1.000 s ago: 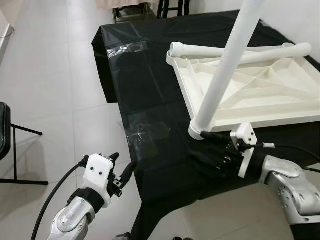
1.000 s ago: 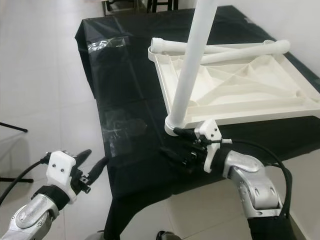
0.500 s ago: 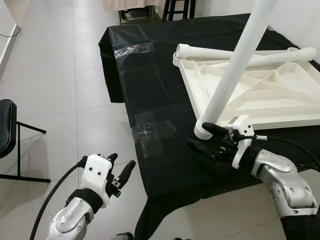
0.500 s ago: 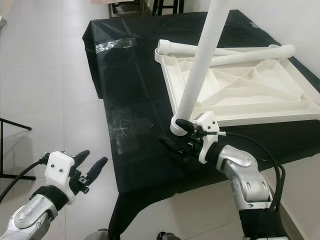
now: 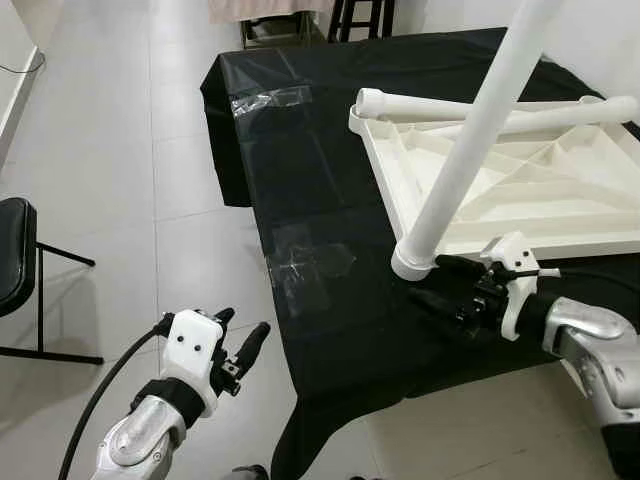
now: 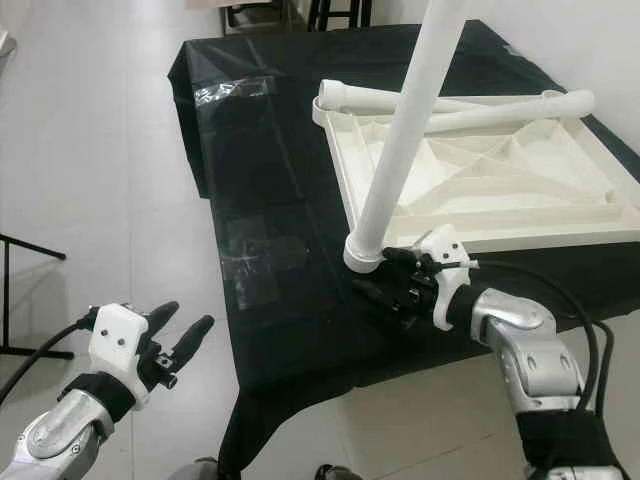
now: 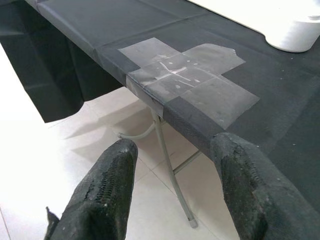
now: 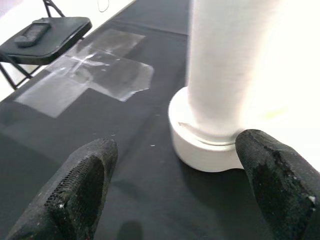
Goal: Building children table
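Note:
A white children's table top (image 5: pixel 520 190) lies upside down on a table draped in black cloth (image 5: pixel 320 180). One white leg (image 5: pixel 470 150) stands up from its near left corner, its round foot collar (image 8: pixel 205 145) resting by the cloth. A second white leg (image 5: pixel 480 108) lies across the far edge. My right gripper (image 5: pixel 435 282) is open just beside the standing leg's base, fingers (image 8: pixel 82 185) apart with nothing between them. My left gripper (image 5: pixel 240 335) hangs open over the floor, left of the black table's near corner.
Clear tape patches (image 5: pixel 310 265) stick to the black cloth near its left edge, another (image 5: pixel 265 98) farther back. A black folding chair (image 5: pixel 15 260) stands at the far left on the tiled floor (image 5: pixel 130 180). Dark furniture legs (image 5: pixel 350 15) stand behind the table.
My right gripper has drawn back to the right, away from the cloth's middle and slightly back from the leg's base. The camera shifted slightly. The left arm stayed about where it was.

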Motion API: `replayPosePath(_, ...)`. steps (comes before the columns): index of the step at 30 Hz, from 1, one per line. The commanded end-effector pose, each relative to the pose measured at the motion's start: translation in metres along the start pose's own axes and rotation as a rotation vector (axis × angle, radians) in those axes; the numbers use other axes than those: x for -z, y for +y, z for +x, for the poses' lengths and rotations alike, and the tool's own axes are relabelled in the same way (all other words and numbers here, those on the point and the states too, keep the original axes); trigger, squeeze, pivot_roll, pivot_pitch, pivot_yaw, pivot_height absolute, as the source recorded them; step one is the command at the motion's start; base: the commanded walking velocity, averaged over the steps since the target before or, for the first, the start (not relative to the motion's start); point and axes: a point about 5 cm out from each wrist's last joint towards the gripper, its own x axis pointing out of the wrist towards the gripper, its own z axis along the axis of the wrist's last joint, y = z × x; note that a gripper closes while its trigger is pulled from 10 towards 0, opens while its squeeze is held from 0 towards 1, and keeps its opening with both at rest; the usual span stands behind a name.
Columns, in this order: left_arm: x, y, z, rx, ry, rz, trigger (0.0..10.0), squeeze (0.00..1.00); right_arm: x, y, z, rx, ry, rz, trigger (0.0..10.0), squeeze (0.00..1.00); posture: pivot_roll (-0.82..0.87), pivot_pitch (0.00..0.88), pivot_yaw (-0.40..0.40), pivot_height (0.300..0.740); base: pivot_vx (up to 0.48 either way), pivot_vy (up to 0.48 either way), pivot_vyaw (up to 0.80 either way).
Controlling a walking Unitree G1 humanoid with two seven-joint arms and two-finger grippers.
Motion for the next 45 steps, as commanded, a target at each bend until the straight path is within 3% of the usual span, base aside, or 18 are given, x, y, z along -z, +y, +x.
replayPosePath(1,0.003,-0.002,-0.002,0.013,0.026,0.006,10.0,0.0,0.002,-0.004,-0.005,0.024,0.006,-0.008,10.0,0.0,0.09,0.228,-0.064,0.74,0.0,0.0,0.0)
replayPosePath(5,0.003,-0.002,-0.002,0.016,0.025,0.005,10.0,0.0,-0.015,-0.016,0.0,0.137,-0.108,0.004,10.0,0.0,0.09,0.227,-0.065,0.74,0.0,0.0,0.0)
replayPosePath(14,0.003,-0.003,-0.003,0.021,0.025,0.002,10.0,0.0,-0.028,-0.017,0.01,0.165,-0.198,0.018,10.0,0.0,0.09,0.227,-0.066,0.74,0.0,0.0,0.0)
replayPosePath(27,0.003,-0.005,-0.002,0.026,0.027,0.003,10.0,0.0,-0.031,0.013,0.052,0.065,-0.267,0.058,10.0,0.0,0.1,0.227,-0.067,0.74,0.0,0.0,0.0)
replayPosePath(28,0.003,-0.005,-0.002,0.025,0.027,0.004,10.0,0.0,-0.03,0.018,0.056,0.03,-0.273,0.058,2.5,0.0,0.1,0.227,-0.068,0.74,0.0,0.0,0.0)
replayPosePath(29,0.003,-0.005,-0.002,0.025,0.027,0.005,10.0,0.0,-0.03,0.022,0.058,-0.005,-0.276,0.054,0.0,0.0,0.1,0.226,-0.068,0.74,0.0,0.0,0.0)
replayPosePath(31,0.003,-0.005,-0.002,0.024,0.027,0.006,10.0,0.0,-0.029,0.026,0.059,-0.04,-0.28,0.048,0.0,0.0,0.1,0.227,-0.069,0.74,0.0,0.0,0.0)
replayPosePath(35,0.003,-0.005,-0.002,0.027,0.029,0.007,10.0,0.0,-0.028,0.047,0.059,-0.225,-0.286,0.007,0.0,0.0,0.1,0.226,-0.066,0.74,0.0,0.0,0.0)
replayPosePath(39,0.003,-0.005,-0.002,0.029,0.03,0.007,10.0,0.0,-0.027,0.051,0.059,-0.262,-0.284,-0.005,0.0,0.0,0.1,0.226,-0.064,0.74,0.0,0.0,0.0)
replayPosePath(45,0.004,-0.006,-0.003,0.032,0.035,0.013,10.0,0.0,-0.034,0.068,0.061,-0.431,-0.344,-0.01,0.0,0.0,0.11,0.227,-0.062,0.74,0.0,0.0,0.0)
